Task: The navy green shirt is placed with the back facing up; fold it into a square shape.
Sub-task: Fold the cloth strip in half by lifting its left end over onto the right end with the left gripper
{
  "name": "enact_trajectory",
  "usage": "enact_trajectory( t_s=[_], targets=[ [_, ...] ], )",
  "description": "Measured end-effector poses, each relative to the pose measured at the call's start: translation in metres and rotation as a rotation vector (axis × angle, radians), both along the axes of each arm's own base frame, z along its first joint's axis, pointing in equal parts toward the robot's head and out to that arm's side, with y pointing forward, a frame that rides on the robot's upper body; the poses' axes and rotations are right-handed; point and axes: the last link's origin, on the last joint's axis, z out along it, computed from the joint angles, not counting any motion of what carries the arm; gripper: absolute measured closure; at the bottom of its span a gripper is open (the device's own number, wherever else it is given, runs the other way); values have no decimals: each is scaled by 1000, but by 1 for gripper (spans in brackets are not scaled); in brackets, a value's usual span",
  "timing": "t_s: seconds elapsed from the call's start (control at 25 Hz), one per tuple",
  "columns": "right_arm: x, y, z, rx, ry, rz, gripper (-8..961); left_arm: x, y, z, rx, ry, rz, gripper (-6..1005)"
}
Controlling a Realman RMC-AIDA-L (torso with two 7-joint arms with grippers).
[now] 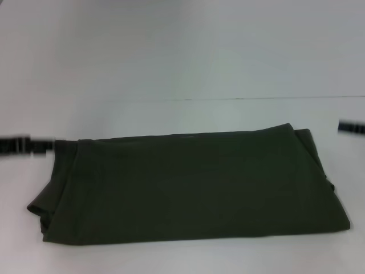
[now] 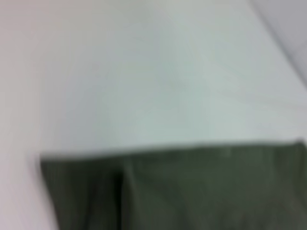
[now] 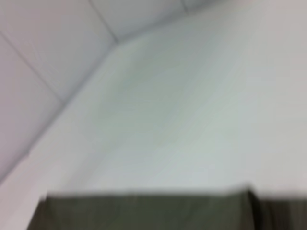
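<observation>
Navy green shirt (image 1: 188,188), folded, edges free

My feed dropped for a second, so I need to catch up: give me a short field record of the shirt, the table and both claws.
shirt: navy green shirt lies flat, folded into a wide band, longer across than deep, not square
shirt ends: folded layers show at both ends
table: white table, bare beyond the shirt
left claw: dark blur at the shirt's far left corner, fingers unclear
right claw: dark blur at the picture's edge, off the shirt's far right corner, fingers unclear
</observation>
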Motion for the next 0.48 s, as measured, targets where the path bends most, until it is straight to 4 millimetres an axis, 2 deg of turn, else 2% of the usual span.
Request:
enact_trajectory(
  t_s=[0.16,0.24,0.36,0.48],
  targets=[
    [-18,15,5,127,30,105,243,12,16,9,167,-58,-99,387],
    [-29,19,2,177,22,205,199,15,19,9,223,-88,-138,295],
    [-36,19,-4,184,7,268,132,18,19,6,306,-151,-197,158],
    [-43,15,-15,175,-24,365,66,18,14,2,372,-210,-240,117]
  ],
)
